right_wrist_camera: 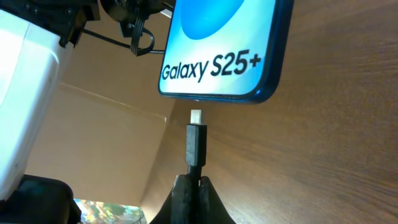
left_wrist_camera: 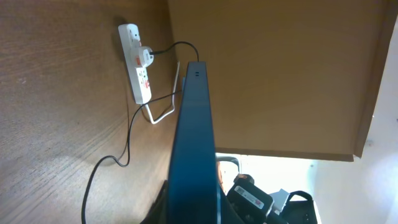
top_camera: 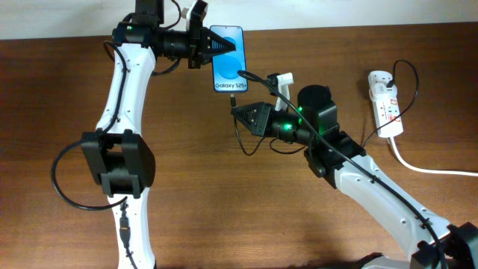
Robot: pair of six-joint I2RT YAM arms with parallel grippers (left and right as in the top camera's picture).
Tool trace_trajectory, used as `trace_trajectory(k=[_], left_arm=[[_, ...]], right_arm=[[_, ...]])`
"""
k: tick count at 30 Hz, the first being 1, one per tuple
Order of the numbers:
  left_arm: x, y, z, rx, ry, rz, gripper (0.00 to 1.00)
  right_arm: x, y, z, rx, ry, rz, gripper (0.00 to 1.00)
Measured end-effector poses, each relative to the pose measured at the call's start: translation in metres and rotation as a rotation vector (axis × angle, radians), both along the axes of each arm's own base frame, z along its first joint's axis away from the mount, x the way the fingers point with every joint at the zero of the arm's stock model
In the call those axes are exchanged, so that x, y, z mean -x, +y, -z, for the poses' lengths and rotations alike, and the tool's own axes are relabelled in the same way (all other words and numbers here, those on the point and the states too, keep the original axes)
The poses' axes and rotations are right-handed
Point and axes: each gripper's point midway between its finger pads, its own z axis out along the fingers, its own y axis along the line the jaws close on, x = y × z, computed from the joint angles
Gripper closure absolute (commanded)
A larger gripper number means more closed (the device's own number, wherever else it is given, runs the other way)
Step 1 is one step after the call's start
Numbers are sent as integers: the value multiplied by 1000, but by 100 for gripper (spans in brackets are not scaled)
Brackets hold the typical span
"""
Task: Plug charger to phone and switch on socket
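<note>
My left jaws: gripping phone [top_camera: 228, 56], far centre of counter [top_camera: 60, 97].
My right jaws: closed on charger [right_wrist_camera: 196, 146] plug, just short of phone's near edge.
Likely risk: misaligned plug skids off; phone twists.

Robot test station, most likely a lab. Dark wood-grain bench [top_camera: 45, 90] carries two white-and-black arms, left arm [top_camera: 123, 82] and right arm [top_camera: 373, 187]. A plain brown board [left_wrist_camera: 280, 74] screens the bench's right edge. Past the board is a bright white wall [left_wrist_camera: 380, 155] and black gear [left_wrist_camera: 252, 196], blurred. White power strip [top_camera: 386, 104] lies on the bench.
</note>
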Motion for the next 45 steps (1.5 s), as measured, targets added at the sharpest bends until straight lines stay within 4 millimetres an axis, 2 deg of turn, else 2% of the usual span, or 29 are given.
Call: trace_trajectory(k=[26, 40, 45], left_arm=[[3, -1, -4, 25, 2, 17, 100], [3, -1, -4, 25, 2, 18, 100], [6, -8, -4, 25, 2, 32, 100]], right_arm=[[-1, 1, -6, -14, -28, -3, 96], [0, 0, -1, -3, -4, -3, 96], [0, 0, -1, -3, -4, -3, 96]])
